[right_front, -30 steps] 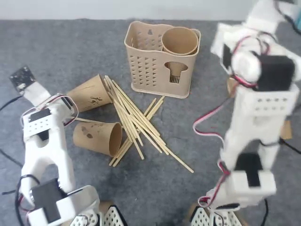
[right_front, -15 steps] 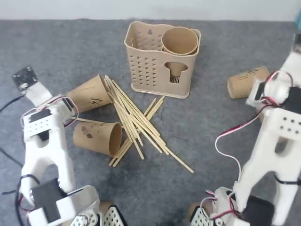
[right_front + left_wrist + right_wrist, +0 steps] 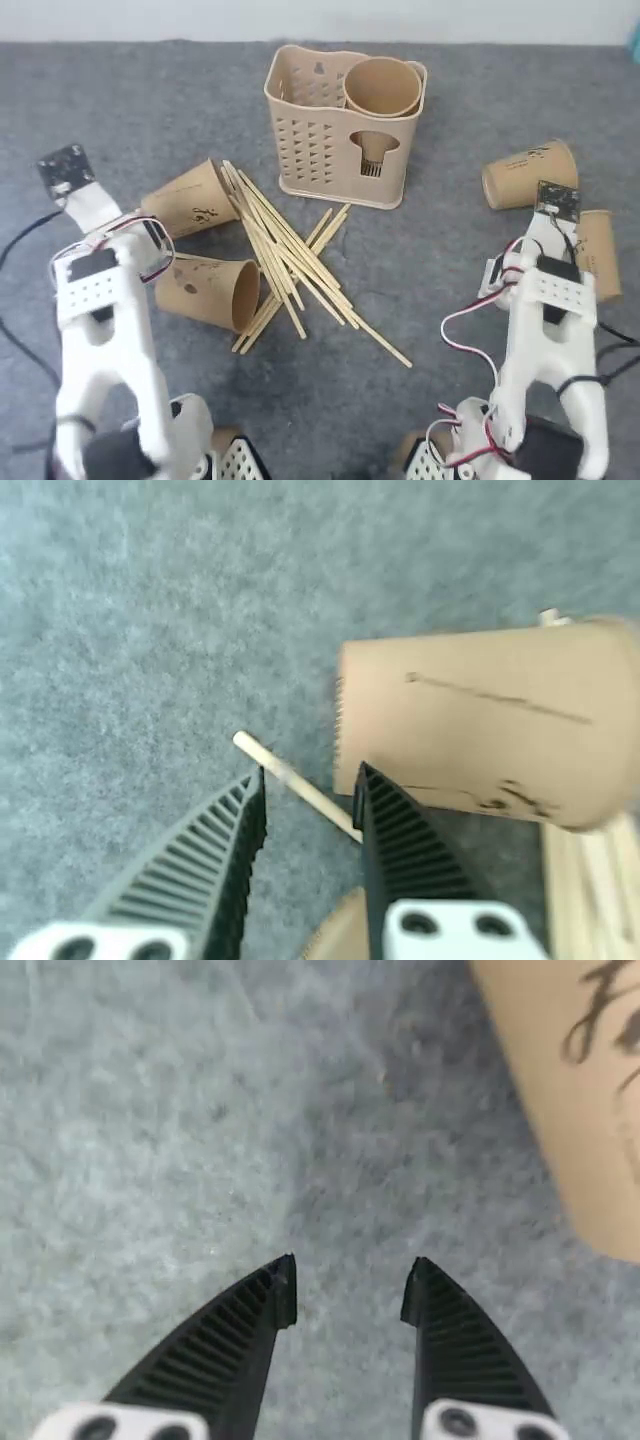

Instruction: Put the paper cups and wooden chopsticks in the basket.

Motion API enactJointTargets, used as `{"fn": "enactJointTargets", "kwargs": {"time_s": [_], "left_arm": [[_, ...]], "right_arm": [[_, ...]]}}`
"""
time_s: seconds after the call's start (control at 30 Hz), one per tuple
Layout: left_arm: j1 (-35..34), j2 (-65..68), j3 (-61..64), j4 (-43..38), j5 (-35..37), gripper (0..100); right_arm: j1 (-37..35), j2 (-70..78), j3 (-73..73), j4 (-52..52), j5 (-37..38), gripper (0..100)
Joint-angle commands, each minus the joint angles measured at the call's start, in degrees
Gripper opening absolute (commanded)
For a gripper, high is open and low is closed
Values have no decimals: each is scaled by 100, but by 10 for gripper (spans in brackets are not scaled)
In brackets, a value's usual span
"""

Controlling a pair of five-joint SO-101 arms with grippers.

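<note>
Since one cup (image 3: 382,86) already stands in the basket (image 3: 310,130), four cups and the sticks remain on the grey surface (image 3: 450,250).

Basket: upright, far middle.
Cups on their sides: far-left cup (image 3: 188,203) and near-left cup (image 3: 205,290) by the left arm; far-right cup (image 3: 528,175) and near-right cup (image 3: 598,255) by the right arm.
Chopstick pile (image 3: 290,260): between the basket and the left cups.

Left tool (image 3: 308,780): narrow gap, straddling a stray chopstick (image 3: 290,777), gripping nothing.
Right tool (image 3: 350,1285): moderately wide, empty, over bare carpet.

My read: the step is grabbing the far-left cup. Open wider and move over to the cup to grasp it.

Hidden: the right arm covers part of the near-right cup, and the stick's other end runs under a finger.
</note>
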Motion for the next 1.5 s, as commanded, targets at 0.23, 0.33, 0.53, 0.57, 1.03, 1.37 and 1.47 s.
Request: {"fn": "enactJointTargets", "kwargs": {"time_s": [0.23, 0.33, 0.53, 0.57, 1.03, 1.37, 1.47], "left_arm": [[1705, -2734, -435, 1714, -35, 138], [2013, -2110, -1051, 1943, 299, 138], [2057, -158, -2536, 2312, 536, 138], [2066, 105, -2730, 2312, 536, 138], [2136, 2347, -3679, 2075, 501, 138], [2004, 2884, -3758, 2101, 510, 138], [1767, 2866, -3758, 2101, 510, 134]], "right_arm": [[-189, -207, 9, -189, 141, 187], [-189, -198, 9, -189, 141, 187], [-163, -198, 18, -189, 141, 187], [-163, -198, 18, -189, 141, 187], [-198, -198, 141, -479, 457, 187], [-198, -198, 141, -479, 492, 187], [-198, -198, 141, -479, 492, 187]]}}
